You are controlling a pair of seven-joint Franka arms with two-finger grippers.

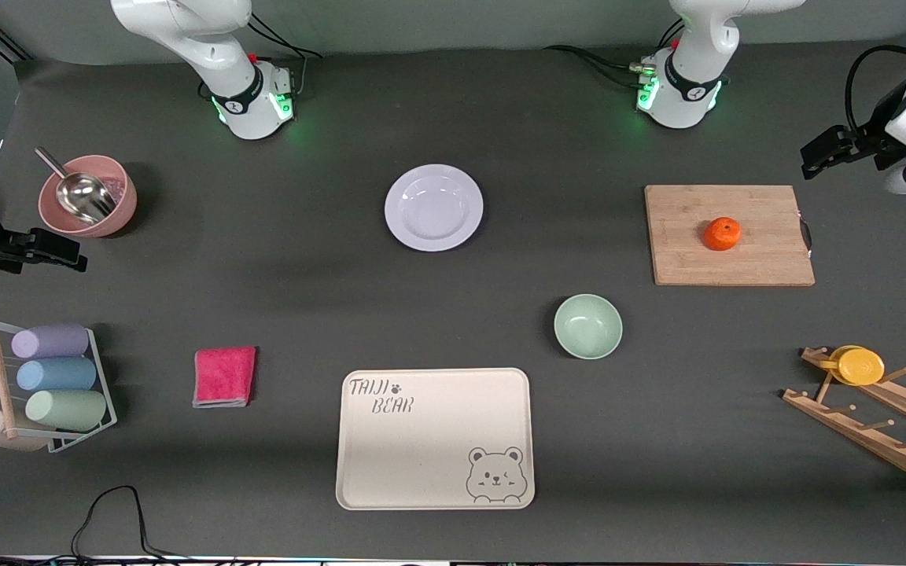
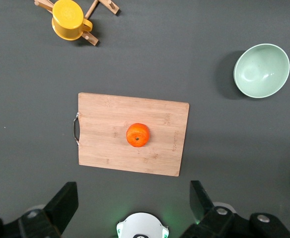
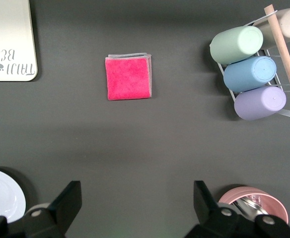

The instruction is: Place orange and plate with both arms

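The orange [image 1: 722, 233] rests on a bamboo cutting board [image 1: 767, 259] toward the left arm's end of the table; the left wrist view shows the orange [image 2: 137, 135] too. The glossy white plate [image 1: 433, 207] lies flat mid-table, near the robots' bases, and its rim [image 3: 1, 196] shows in the right wrist view. My left gripper [image 1: 819, 157] hangs high over the table's end beside the board, open [image 2: 133, 198] and empty. My right gripper [image 1: 68, 253] hovers over the table at the right arm's end near a pink bowl, open [image 3: 136, 198] and empty.
A mint-green bowl [image 1: 587, 325] and a cream bear tray [image 1: 434, 479] lie nearer the front camera. A pink cloth [image 1: 224, 376], a rack of pastel cups [image 1: 52, 377] and a pink bowl with a scoop [image 1: 88, 196] are toward the right arm's end. A yellow cup [image 1: 858, 365] hangs on a wooden rack.
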